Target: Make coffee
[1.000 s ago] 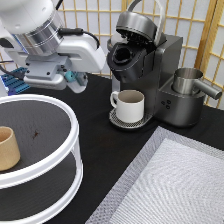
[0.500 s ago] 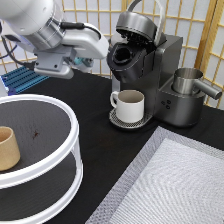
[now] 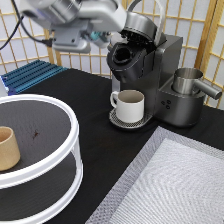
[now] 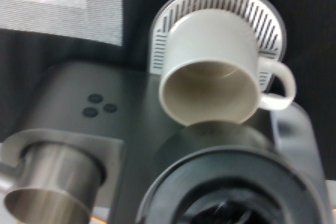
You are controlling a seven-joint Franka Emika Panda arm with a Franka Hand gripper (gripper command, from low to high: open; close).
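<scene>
My gripper (image 3: 116, 21) is at the exterior view's top, just left of the coffee machine's (image 3: 160, 65) raised lid and above its open pod chamber (image 3: 122, 55). The coffee pod is not in view, and I cannot tell if the gripper holds it. A cream mug with a handle (image 3: 131, 105) stands on the machine's round drip tray (image 3: 116, 120). In the wrist view I look down on the mug (image 4: 214, 90), the drip tray (image 4: 166, 35) and the dark rim of the open chamber (image 4: 232, 200).
A steel pitcher (image 3: 187, 82) stands right of the machine; it also shows in the wrist view (image 4: 52, 185). A white two-tier round shelf (image 3: 70, 145) at the left holds a tan handleless cup (image 3: 7, 147). A blue rack (image 3: 30, 75) lies behind it. A grey mat (image 3: 170, 185) covers the bottom right.
The arm has swung from the exterior view's top left to the right, bringing the gripper up to the coffee machine's open lid. The mug and the tan cup have not moved.
</scene>
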